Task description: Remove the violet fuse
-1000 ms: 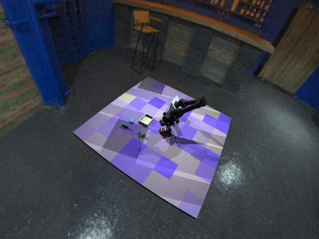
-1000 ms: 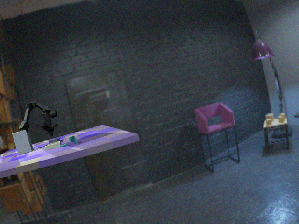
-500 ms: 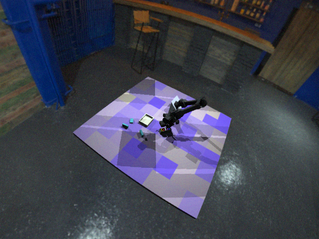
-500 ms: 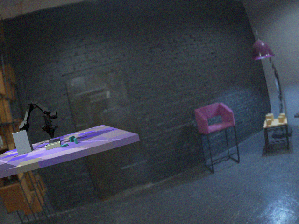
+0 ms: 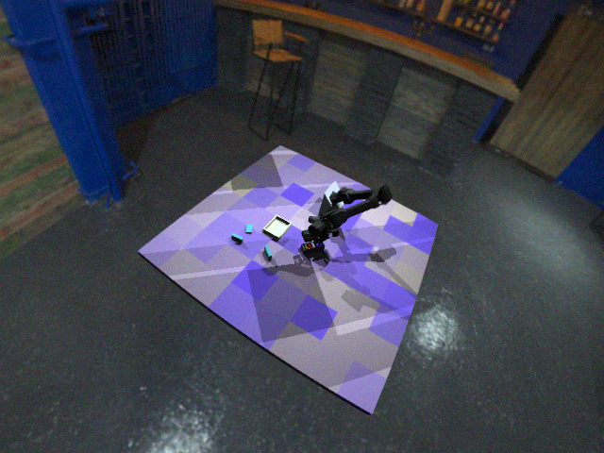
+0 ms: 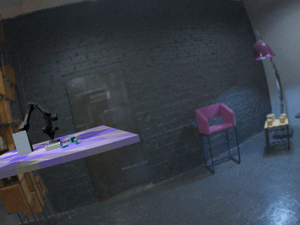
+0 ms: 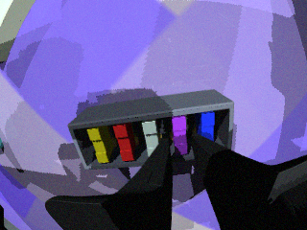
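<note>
Fuse (image 7: 179,133), violet, sits between end effector (image 7: 186,153) fingers.

The block (image 7: 153,129) sits on the desk (image 7: 211,45) just ahead of the end effector (image 7: 187,153). The tray (image 5: 276,226) lies off to its side, apart.

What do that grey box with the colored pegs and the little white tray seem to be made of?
The fuse block looks like matte grey plastic or painted metal: flat color, no shine. Its fuses, including the violet fuse, look like solid, opaque colored plastic. The tray appears to be matte, cream-white plastic or card with thin upright walls. All three are too small and soft in these views to be sure.
</note>
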### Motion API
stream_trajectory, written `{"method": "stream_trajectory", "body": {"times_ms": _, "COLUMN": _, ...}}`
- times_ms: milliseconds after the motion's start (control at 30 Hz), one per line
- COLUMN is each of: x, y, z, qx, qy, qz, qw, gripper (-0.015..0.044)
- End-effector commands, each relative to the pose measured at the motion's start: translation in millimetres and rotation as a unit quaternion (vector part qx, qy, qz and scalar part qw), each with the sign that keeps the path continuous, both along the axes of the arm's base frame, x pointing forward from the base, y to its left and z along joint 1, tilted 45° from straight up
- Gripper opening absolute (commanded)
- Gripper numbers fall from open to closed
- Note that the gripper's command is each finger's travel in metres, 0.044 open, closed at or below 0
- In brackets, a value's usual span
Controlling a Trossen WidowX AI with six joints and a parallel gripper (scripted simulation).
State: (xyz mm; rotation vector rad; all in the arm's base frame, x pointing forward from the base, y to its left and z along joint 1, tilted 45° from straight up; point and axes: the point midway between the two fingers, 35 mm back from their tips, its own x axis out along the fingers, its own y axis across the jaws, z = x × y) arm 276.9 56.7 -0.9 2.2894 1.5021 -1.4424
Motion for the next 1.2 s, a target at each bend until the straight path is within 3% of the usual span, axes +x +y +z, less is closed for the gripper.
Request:
{"method": "stream_trajectory", "body": {"times_ms": 0, "x": -0.9, "y": 1.2, "z": -1.0, "qx": 0.003, "qy": 0.002, "qz": -0.001, "qw": 1.000, "gripper": 0.0074}}
{"method": "stream_trajectory", "body": {"times_ms": 833, "x": 0.0, "y": 8.4, "z": -8.0, "qx": 0.003, "qy": 0.002, "qz": -0.001, "qw": 1.000, "gripper": 0.0074}}
{"method": "stream_trajectory", "body": {"times_ms": 1167, "x": 0.4, "y": 7.4, "z": -7.3, "qx": 0.000, "qy": 0.001, "qz": 0.000, "qw": 1.000, "gripper": 0.0007}}
